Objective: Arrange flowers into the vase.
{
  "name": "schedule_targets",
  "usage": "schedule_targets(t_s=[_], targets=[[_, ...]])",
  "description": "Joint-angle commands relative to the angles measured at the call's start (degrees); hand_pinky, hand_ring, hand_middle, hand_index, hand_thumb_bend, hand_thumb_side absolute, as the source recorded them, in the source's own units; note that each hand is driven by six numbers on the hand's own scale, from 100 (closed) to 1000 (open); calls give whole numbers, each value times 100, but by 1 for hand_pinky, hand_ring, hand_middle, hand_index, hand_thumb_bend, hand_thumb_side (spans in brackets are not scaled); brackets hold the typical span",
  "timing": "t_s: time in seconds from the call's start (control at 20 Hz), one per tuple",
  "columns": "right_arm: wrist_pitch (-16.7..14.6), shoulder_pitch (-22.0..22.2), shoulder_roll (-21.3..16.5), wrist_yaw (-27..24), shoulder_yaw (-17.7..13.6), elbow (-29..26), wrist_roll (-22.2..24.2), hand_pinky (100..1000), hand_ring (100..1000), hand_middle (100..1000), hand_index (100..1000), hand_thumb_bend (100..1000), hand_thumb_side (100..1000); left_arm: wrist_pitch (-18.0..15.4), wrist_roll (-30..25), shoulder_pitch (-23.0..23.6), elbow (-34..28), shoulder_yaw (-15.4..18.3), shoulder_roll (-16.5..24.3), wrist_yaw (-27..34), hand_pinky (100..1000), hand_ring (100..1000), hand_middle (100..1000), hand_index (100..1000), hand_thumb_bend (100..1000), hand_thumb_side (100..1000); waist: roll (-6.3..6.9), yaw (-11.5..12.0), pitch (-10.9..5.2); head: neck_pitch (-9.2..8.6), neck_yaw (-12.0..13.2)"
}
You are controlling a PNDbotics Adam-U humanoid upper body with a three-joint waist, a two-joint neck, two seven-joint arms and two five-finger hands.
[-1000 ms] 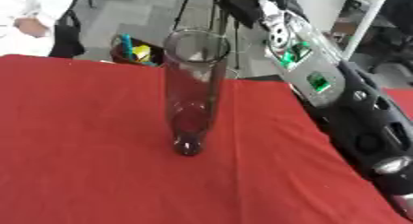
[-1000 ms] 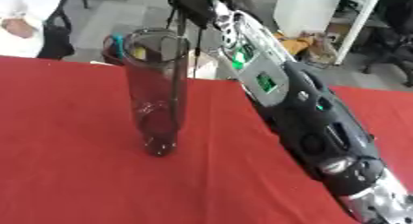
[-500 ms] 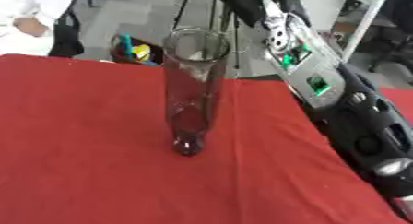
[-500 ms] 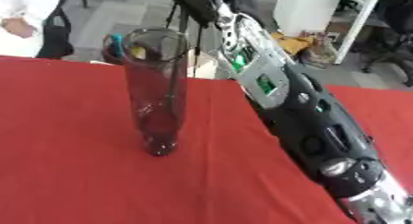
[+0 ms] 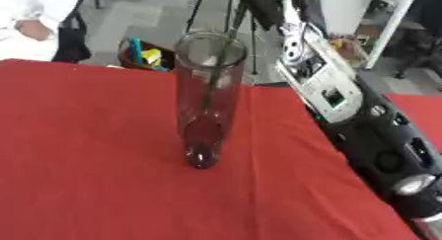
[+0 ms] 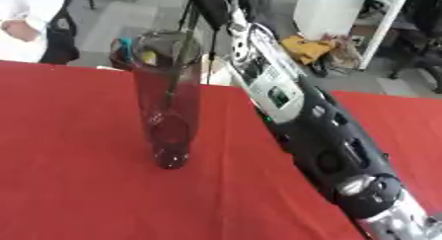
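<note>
Vase (image 5: 207, 98) upright on red cloth (image 5: 86, 160), mouth up, thin stem (image 5: 210, 88) leaning inside; right hand's state unclear.

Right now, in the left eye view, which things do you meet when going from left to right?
Person's white sleeve → bin with colourful things → glass vase → robot's right arm.

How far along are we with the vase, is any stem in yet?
Partly. A thin dark green stem already runs down inside the tall clear glass vase, which stands upright on the red tablecloth. The right arm reaches up past the vase rim, but its hand is out of view, so I cannot tell if it is holding the stem. Left: releasing it, then any further flowers; none show on the table.
</note>
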Motion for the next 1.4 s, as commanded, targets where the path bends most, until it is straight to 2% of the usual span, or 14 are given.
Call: schedule_targets(t_s=[0.05,0.4,0.8,1.0,1.4], targets=[[-19,-83,-102,-69,32,-3,-32,629,731,455,359,100,1000,-8,-14,-79,-104,71,79,8,746,882,838,877,100,1000,33,13,-113,-65,-7],[206,-76,-191,79,97,-20,501,638,749,494,430,100,1000,-9,-15,-81,-104,73,86,6,746,882,838,877,100,1000,19,12,-123,-50,8],[381,-120,-299,508,88,-112,1594,681,796,569,559,100,1000,-9,-11,-82,-104,71,95,19,745,882,837,875,100,1000,10,-8,-154,-33,19],[419,-116,-314,717,57,-104,2096,684,803,585,581,100,1000,-5,-13,-88,-104,69,91,28,745,882,838,875,100,1000,9,-21,-164,-35,25],[465,-143,-323,856,-22,-134,2782,690,809,603,618,100,1000,2,-6,-66,-104,76,96,34,745,882,838,874,100,1000,19,-62,-195,-19,31]])
